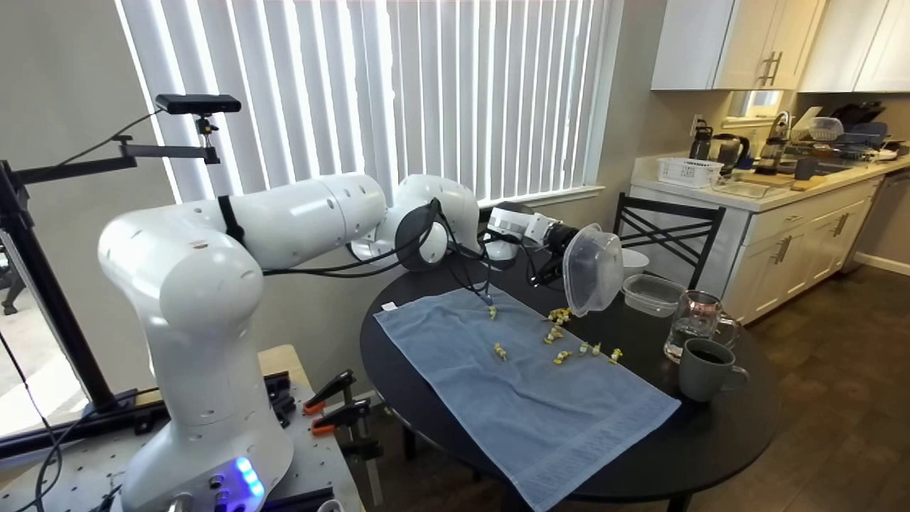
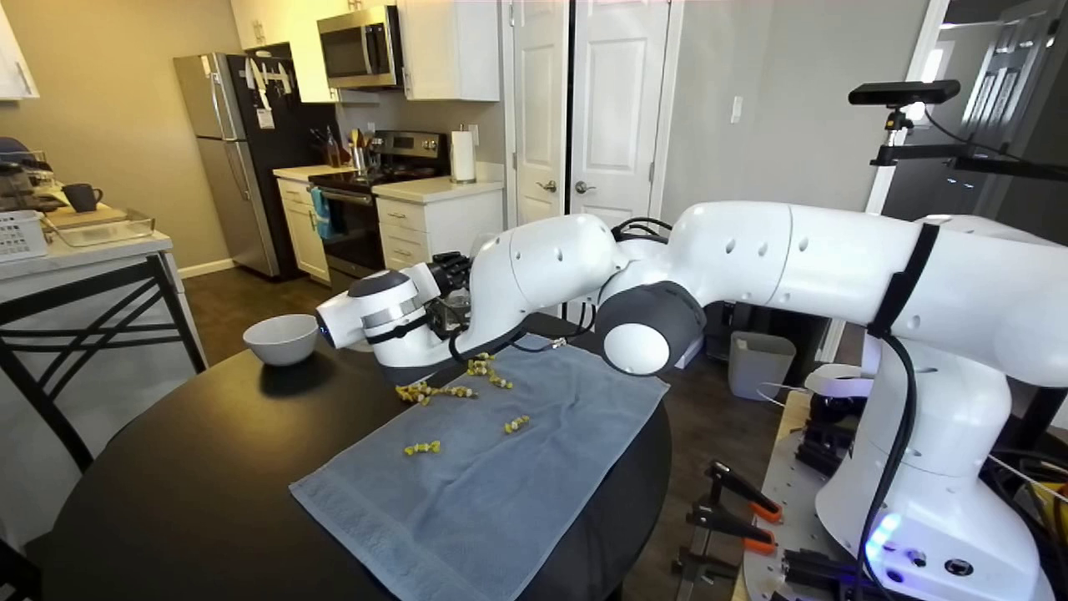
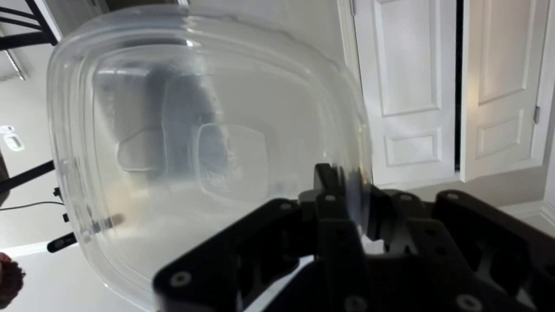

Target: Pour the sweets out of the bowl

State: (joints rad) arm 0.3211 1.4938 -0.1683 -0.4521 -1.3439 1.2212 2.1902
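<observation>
The translucent bowl (image 1: 596,270) is tipped on its side above the far right part of the towel in an exterior view. In the wrist view the bowl (image 3: 260,99) fills the left and middle, and no sweets show inside. My gripper (image 3: 357,203) is shut on its rim; the black gripper (image 1: 561,245) also shows behind the bowl in an exterior view. The sweets (image 1: 558,314) lie scattered on the blue towel and by its edge; they also show as yellow pieces (image 2: 422,447) in an exterior view. There the arm hides most of the bowl.
The blue towel (image 1: 512,398) lies on the round black table (image 1: 739,434). A clear container (image 1: 652,294), a glass pitcher (image 1: 691,323), a grey mug (image 1: 705,373) and a white bowl (image 2: 282,338) stand on the table. A black chair (image 1: 668,224) stands behind it.
</observation>
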